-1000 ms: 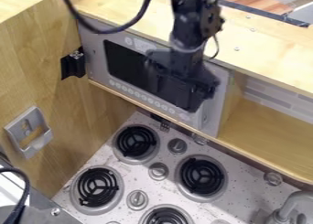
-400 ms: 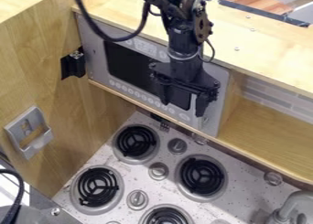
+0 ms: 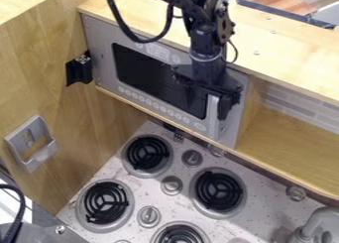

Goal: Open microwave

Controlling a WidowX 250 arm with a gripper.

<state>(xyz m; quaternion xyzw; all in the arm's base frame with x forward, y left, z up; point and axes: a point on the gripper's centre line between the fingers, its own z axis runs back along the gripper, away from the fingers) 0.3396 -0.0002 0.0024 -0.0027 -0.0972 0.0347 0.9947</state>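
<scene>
Hanging at the right end of the microwave, gripper has fingers apart, handle visible between them. Microwave sits door shut, under wooden counter, above stove.

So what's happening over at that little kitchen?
A black robot arm hangs down in front of the microwave, built in above the stove. Its gripper is right at the pale upright handle near the door's right-hand end, with the fingers apart. It looks set to take hold of the handle, though I can't tell whether it touches it. The microwave door is shut at this moment.
</scene>
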